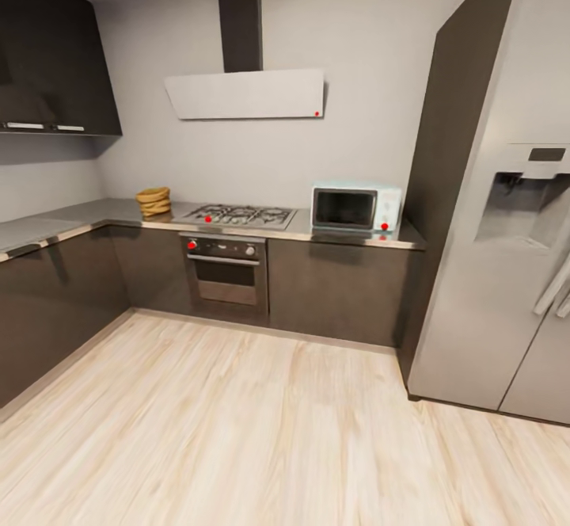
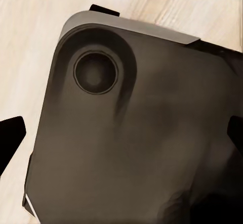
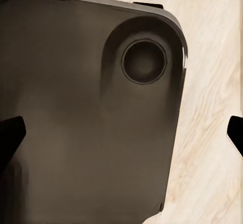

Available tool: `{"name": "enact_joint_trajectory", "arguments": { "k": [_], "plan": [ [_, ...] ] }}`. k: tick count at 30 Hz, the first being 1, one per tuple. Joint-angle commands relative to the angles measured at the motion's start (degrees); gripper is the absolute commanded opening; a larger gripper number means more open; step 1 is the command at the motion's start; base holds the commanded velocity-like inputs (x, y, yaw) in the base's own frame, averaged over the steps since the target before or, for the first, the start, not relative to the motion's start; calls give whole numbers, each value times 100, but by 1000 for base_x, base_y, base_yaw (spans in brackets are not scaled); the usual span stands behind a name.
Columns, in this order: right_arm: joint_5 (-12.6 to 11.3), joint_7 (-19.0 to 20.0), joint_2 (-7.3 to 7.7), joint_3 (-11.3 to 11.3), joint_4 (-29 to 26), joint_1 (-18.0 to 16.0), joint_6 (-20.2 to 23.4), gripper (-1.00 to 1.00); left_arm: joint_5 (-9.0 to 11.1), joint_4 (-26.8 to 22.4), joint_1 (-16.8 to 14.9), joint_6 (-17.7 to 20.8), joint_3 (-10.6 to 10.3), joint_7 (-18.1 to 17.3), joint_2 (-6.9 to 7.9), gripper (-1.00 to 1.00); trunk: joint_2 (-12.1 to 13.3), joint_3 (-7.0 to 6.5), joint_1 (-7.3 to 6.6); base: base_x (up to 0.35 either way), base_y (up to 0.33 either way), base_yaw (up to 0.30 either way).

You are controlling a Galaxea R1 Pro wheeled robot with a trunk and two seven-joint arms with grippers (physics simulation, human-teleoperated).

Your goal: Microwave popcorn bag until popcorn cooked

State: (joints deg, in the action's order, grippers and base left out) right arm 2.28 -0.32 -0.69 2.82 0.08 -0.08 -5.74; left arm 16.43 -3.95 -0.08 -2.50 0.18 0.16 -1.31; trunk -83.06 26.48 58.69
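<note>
Currently I see the popcorn bag (image 1: 153, 202) on the countertop (image 1: 95, 213) left of the hob (image 1: 237, 215), the microwave (image 1: 355, 207) right of it; both grippers' fingertips sit spread apart.

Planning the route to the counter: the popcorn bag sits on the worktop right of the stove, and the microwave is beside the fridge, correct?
Not quite. In the head view the popcorn bag sits left of the stove, not right. The microwave is beside the fridge, as you said.
</note>
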Motion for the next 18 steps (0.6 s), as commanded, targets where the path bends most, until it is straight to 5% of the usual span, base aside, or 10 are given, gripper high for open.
{"name": "enact_joint_trajectory", "arguments": {
  "k": [1, 18],
  "plan": [
    [22, -3, 0, 22, 1, -1, -15, 100, 27, 0, -1, -14, -1, 2, -1, 100, -2, 4, 3, 323, 0, 0],
    [18, -3, 4, 13, 1, -1, -15, 100, 35, 0, -1, -15, 0, 2, -1, 100, -2, 4, 3, 323, 0, 0]
  ]
}}
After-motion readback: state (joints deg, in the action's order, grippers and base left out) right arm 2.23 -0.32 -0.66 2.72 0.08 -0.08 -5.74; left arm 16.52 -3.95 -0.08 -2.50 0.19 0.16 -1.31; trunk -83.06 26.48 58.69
